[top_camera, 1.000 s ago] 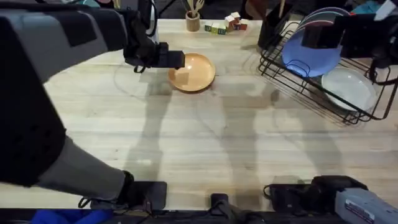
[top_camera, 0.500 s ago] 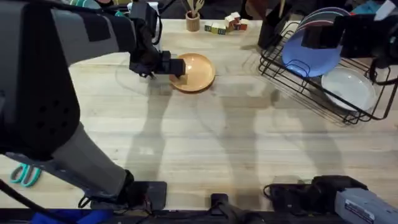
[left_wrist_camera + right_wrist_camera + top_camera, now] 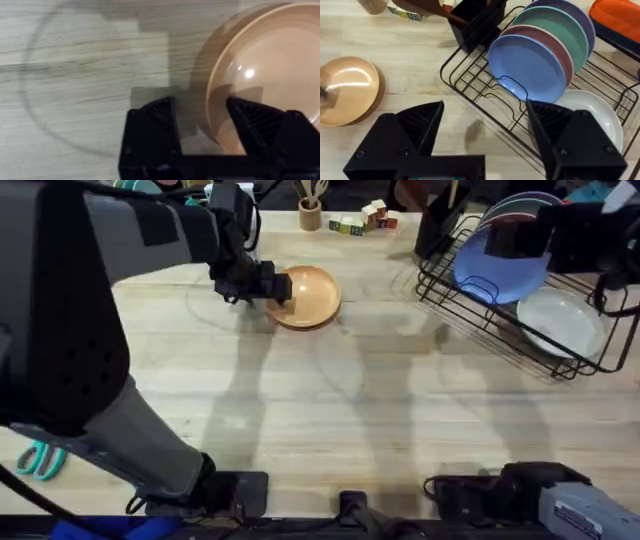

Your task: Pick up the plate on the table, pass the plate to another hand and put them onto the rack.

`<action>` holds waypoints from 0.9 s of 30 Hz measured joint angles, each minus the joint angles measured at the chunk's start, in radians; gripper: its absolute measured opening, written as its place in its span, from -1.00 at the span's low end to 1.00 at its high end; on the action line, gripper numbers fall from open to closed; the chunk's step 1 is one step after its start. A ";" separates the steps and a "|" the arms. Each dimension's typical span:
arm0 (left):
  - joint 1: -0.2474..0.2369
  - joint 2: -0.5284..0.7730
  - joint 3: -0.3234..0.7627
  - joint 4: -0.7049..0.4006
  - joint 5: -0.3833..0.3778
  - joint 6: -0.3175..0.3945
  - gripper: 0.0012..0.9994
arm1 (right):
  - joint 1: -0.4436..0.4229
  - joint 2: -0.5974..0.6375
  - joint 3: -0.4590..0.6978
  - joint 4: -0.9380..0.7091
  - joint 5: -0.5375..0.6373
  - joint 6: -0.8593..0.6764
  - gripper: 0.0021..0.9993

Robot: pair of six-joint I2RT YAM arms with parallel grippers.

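Early in the task. The plate sits flat on the table, far side, a bit left of centre, w/ nothing lifted yet. Left claw is down at the plate's left edge, jaws apart & straddling the rim: in the left wrist view one finger is over the plate's inside, the other on the bare wood outside. Looks like the grab is lining up, not closed.

Right claw is open, holding nothing, up near the rack on the far right.

The rack already carries lavender-blue plates & a white plate.

Left to do, as I read it: pinch, lift, hand over to right claw, slot into the rack.
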 joint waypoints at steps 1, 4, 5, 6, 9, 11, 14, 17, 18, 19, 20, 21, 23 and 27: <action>-0.001 0.000 0.000 0.000 0.003 0.000 0.26 | 0.000 0.000 0.000 0.000 0.000 0.000 0.99; -0.001 0.000 0.000 0.000 0.012 -0.001 0.07 | 0.000 0.000 0.000 0.000 0.000 0.000 0.99; -0.001 0.000 0.000 0.000 0.013 -0.002 -0.01 | 0.000 0.000 0.000 0.000 0.000 0.000 0.99; -0.001 0.000 0.000 0.001 0.014 -0.004 -0.08 | 0.000 0.000 0.000 0.000 0.000 0.000 0.99; -0.001 0.000 0.000 0.003 0.018 -0.004 -0.34 | 0.000 0.000 0.000 0.000 0.000 0.000 0.99; -0.001 0.000 0.001 0.003 0.019 -0.006 -0.50 | 0.000 0.000 0.000 0.000 0.000 0.000 0.99; 0.001 0.000 0.006 0.004 0.018 -0.008 -0.73 | 0.000 0.000 0.000 0.000 0.000 0.000 0.99; 0.002 0.000 0.016 0.004 0.023 -0.012 -0.90 | 0.000 0.000 0.000 0.000 0.000 0.000 0.99; 0.002 0.000 0.019 0.004 0.024 -0.012 -0.91 | 0.000 0.000 0.000 0.000 0.000 0.000 0.99; 0.002 0.000 0.020 0.003 0.025 -0.012 -0.91 | 0.000 0.000 0.000 0.000 0.000 0.000 0.99; 0.002 0.000 0.022 0.001 0.026 -0.012 -0.91 | 0.000 0.000 0.000 0.000 0.000 0.000 0.99; 0.002 0.000 0.023 -0.002 0.026 -0.012 -0.91 | 0.000 0.000 0.000 0.000 0.000 0.000 0.99; 0.002 0.000 0.036 -0.021 0.026 -0.012 -0.92 | 0.000 0.000 0.000 0.000 0.000 0.000 0.99; 0.002 0.002 0.099 -0.075 0.027 -0.011 -0.92 | 0.000 0.000 0.000 0.000 0.000 0.000 0.99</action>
